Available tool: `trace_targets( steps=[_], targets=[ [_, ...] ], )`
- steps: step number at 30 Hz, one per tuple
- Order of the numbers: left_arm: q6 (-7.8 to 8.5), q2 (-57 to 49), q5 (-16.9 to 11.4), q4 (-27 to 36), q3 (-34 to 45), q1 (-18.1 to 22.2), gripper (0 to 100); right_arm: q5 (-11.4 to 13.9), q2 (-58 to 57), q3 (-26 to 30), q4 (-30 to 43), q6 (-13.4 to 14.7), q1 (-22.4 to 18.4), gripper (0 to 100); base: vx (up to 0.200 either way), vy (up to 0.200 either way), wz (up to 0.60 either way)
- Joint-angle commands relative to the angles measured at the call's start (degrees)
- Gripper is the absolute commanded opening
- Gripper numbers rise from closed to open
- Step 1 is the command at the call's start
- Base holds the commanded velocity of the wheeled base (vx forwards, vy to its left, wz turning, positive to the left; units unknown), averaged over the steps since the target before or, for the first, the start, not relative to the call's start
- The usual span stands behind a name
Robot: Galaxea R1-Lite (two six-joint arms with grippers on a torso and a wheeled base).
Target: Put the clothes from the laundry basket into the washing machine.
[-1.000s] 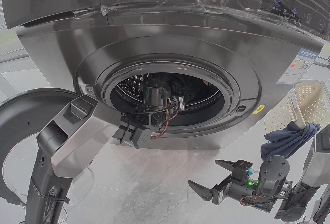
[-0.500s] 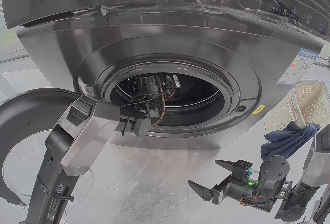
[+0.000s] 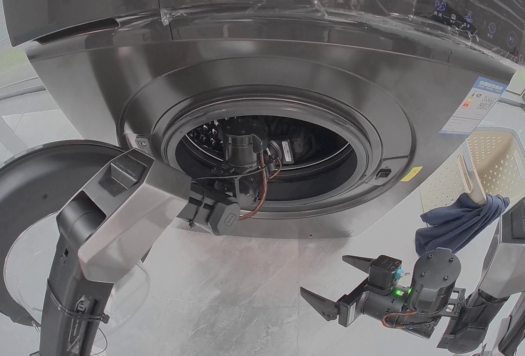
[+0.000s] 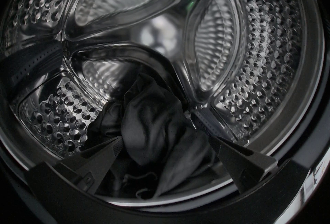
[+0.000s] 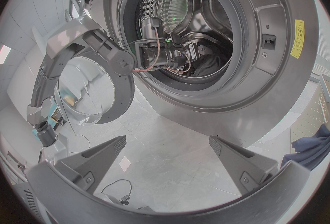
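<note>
The left arm (image 3: 131, 198) is reaching through the washing machine (image 3: 328, 62) opening, and the left jaws are sitting spread wide inside, released and gripping nothing. The dark garment (image 4: 151, 125) is lying crumpled at six o'clock on the bottom of the drum (image 4: 264, 63), just past the tips. It's dim in there, so I can't be sure whether cloth is brushing them, but it looks free. Going that deep is putting the cloth well clear of the door seal.

At three o'clock from the opening, the laundry basket (image 3: 495, 160) is leaning beside the machine, a blue garment (image 3: 459, 220) draping over its edge within easy reach. The right arm (image 3: 432, 286) is hanging at five o'clock, low over the floor (image 3: 235, 286). The right jaws are released too, probably being kept ready for that blue piece. The door (image 3: 33, 193) is standing wide at nine o'clock, leaving the opening free.
</note>
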Motion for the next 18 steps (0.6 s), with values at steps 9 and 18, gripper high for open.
trace_targets(
  steps=[9,18],
  targets=[
    [5.19,-13.61,0.11,-10.05,26.37,-7.26,100,-0.11,-0.27,2.55,0.05,-0.16,-0.51,100,0.0,0.0,0.0],
    [5.72,-23.98,-1.74,-15.41,43.94,-11.56,100,-0.28,-3.87,6.77,-0.03,-1.04,-5.96,100,0.0,0.0,0.0]
  ],
)
